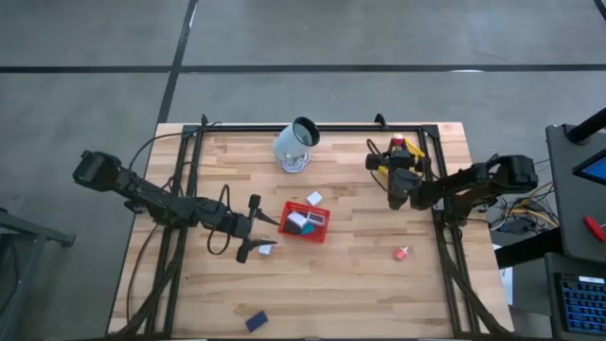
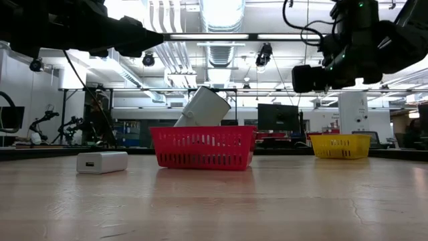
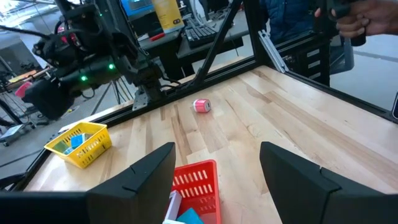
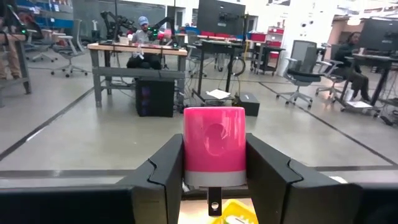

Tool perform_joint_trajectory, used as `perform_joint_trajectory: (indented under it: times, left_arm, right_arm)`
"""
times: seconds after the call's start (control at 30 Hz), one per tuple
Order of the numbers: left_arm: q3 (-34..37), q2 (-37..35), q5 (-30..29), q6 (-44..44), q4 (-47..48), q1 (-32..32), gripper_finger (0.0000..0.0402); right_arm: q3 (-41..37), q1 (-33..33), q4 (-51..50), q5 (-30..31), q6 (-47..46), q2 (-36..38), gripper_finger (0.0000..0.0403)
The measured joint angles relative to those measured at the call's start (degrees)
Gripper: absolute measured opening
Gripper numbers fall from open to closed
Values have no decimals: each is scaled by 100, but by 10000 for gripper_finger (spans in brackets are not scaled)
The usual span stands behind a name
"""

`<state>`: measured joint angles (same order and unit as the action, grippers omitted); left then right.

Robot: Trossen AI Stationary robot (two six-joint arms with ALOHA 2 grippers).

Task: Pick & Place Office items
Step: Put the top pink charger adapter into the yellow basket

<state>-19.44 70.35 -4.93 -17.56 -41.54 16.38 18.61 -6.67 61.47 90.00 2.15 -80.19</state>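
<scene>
Gripping a pink block (image 4: 214, 146) above the yellow tray (image 1: 409, 152), the right gripper (image 1: 396, 194) might release off-centre, missing it; left gripper (image 1: 254, 234) hangs half-open, empty.

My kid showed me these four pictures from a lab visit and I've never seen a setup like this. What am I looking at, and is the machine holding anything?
It is a robot with two dark arms at a wooden table, each ending in a two-finger gripper. One picture looks straight down, one looks level across the tabletop, and two come from cameras on the arms' wrists.

The right gripper is shut on a pink block, held above the yellow tray at the table's far right corner. The left gripper is open and empty, hovering beside the red tray, which already holds a few small items.

Also on the table: a pale cup lying tipped, a white block near the left gripper, a pink item and a dark blue block.
</scene>
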Motion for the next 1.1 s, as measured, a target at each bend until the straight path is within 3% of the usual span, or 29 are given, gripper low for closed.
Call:
perform_joint_trajectory:
  times: [0.3, 0.7, 0.83, 0.93, 1.0, 1.1]
  left_arm:
    - [0, 0, 21, 22, 0, 2, 239]
    - [0, 2, 46, 66, 2, 2, 239]
    - [0, 0, 59, 66, 2, 2, 239]
    - [0, 1, 63, 93, 2, 2, 239]
    - [0, 2, 63, 139, 2, 2, 239]
    - [0, 2, 63, 153, 6, 2, 239]
  right_arm:
    - [-82, 120, -7, -2, 357, 160, 126]
    - [-1200, 46, -2, -13, -1768, 144, 126]
    - [-1329, -120, -72, -574, -2022, 184, 126]
    - [-1196, -467, -1374, -1341, -3076, 200, 126]
    - [-881, -976, -3542, -2199, -4704, 273, 126]
    - [-249, -1231, -6713, -2492, -6943, 132, 126]
